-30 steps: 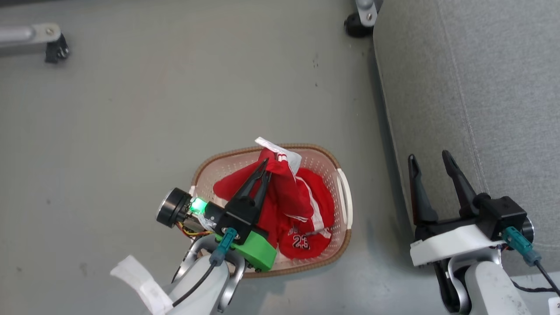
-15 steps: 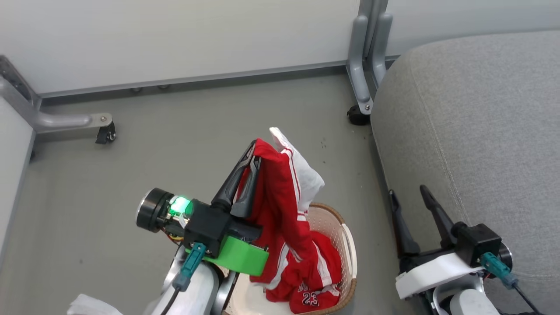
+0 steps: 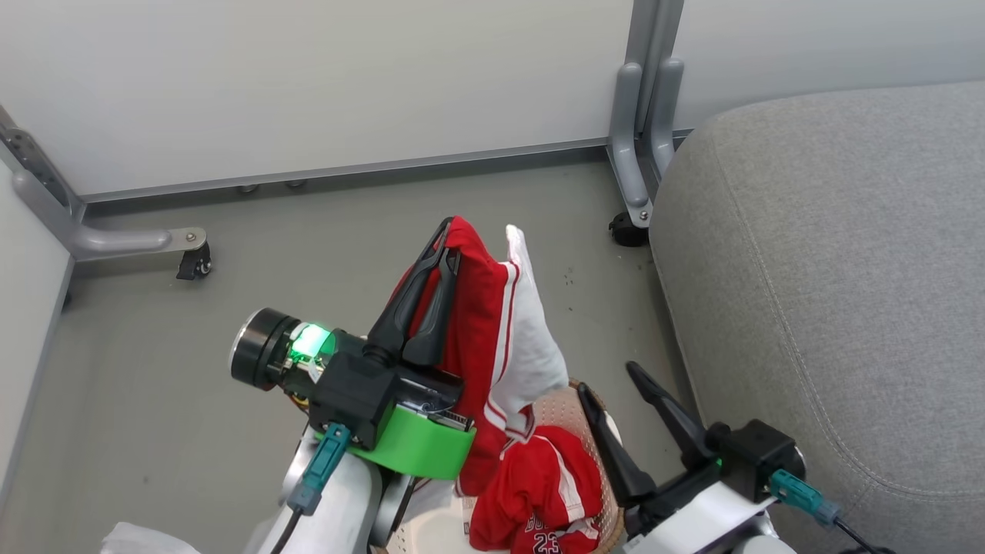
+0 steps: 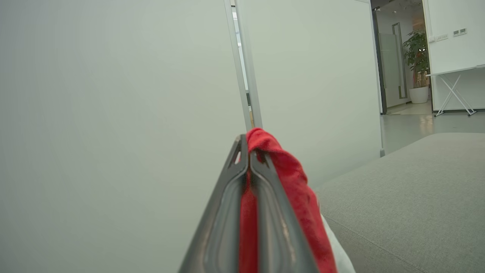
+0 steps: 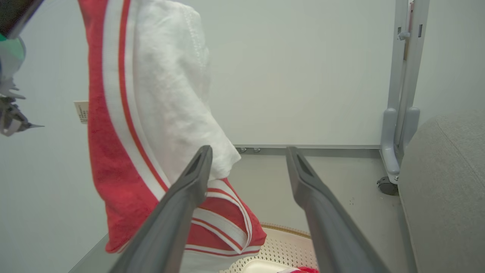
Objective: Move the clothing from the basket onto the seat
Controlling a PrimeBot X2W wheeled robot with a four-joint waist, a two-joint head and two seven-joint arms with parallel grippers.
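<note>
Pale wall panels (image 3: 308, 85) are closing off the far side of the grey floor (image 3: 154, 400), with a grey metal post (image 3: 642, 115) standing between two of them.

The light-grey seat (image 3: 831, 269) is occupying the right side of the floor, its rounded far-left corner lying just beside the foot of the post. No clothing is lying on it.

The cream basket (image 3: 560, 412) is sitting on the floor near the seat's left edge, partly covered by both arms. The right wrist view is showing its brown rim and perforated wall (image 5: 280, 246).

The red garment with white lining (image 3: 500, 331) is hanging above the basket, clear of the seat, its lower hem reaching down towards the basket's rim. The numbered red garment (image 3: 539, 492) is lying inside the basket, with the 23 showing.

The left claw (image 3: 448, 231) is pinching the top fold of the hanging garment, with its jaws pressed together on the red cloth (image 4: 295, 189).

The right claw (image 3: 608, 377) is hovering over the basket's right side with its jaws spread and nothing between them. In its wrist view, one finger is crossing in front of the hanging garment; whether it is touching cannot be told.

A black caster (image 3: 627, 229) is resting on the floor at the post's foot.
</note>
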